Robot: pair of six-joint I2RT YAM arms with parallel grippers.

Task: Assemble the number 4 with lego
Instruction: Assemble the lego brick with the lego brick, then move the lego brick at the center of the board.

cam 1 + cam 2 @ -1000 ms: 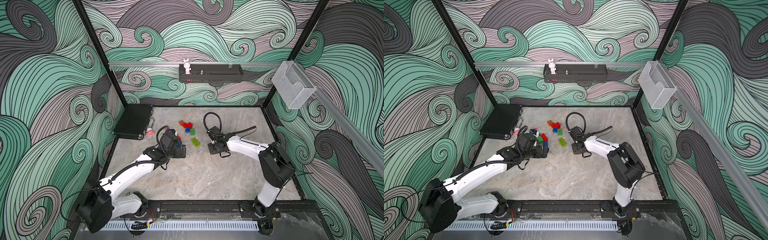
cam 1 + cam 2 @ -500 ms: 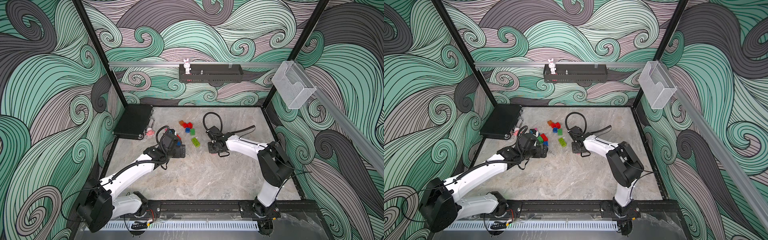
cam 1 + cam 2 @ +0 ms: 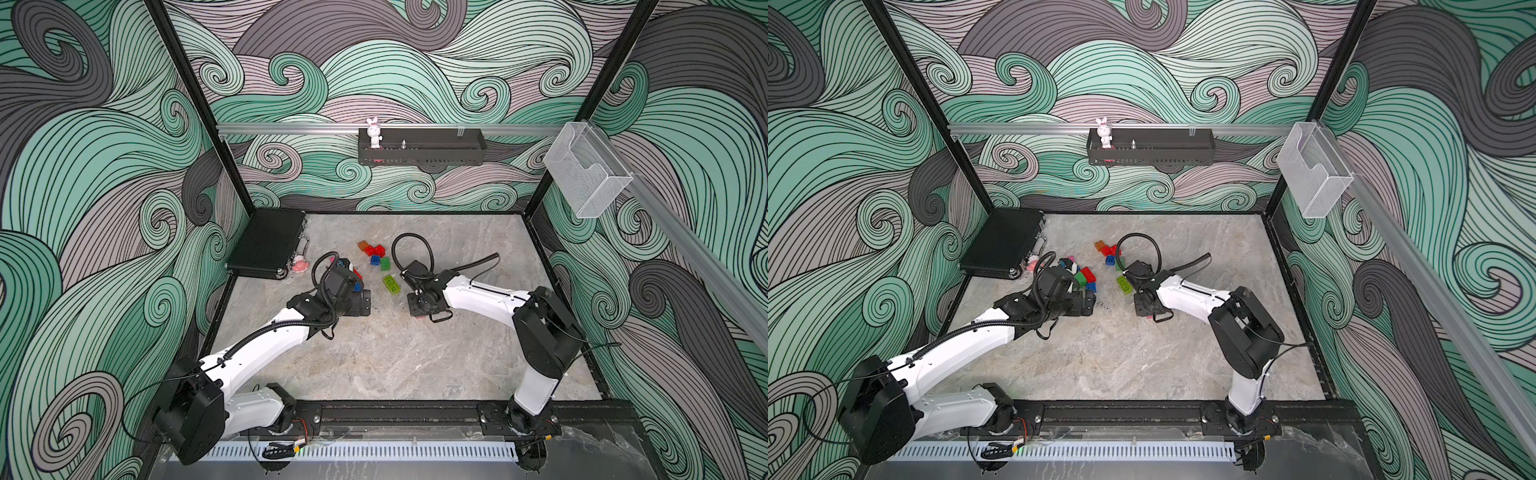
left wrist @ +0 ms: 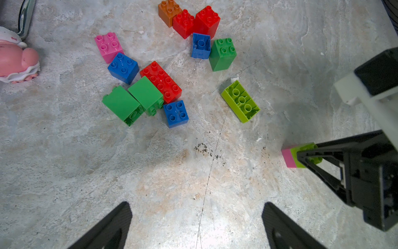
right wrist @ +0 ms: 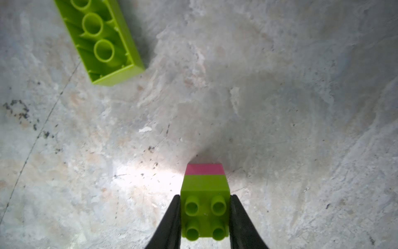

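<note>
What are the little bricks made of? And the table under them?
The bricks look like hard, shiny plastic: moulded studs, bright even colour. The table looks like grey marbled stone or a stone-print sheet, matte, with veins and scuffs; I cannot tell which.

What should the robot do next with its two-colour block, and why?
Probably the left pincer should reach for the nearest blue brick. It is open and empty, while the right pincer is shut on the green-and-pink stack, whose studs are bare and ready for another piece.
</note>
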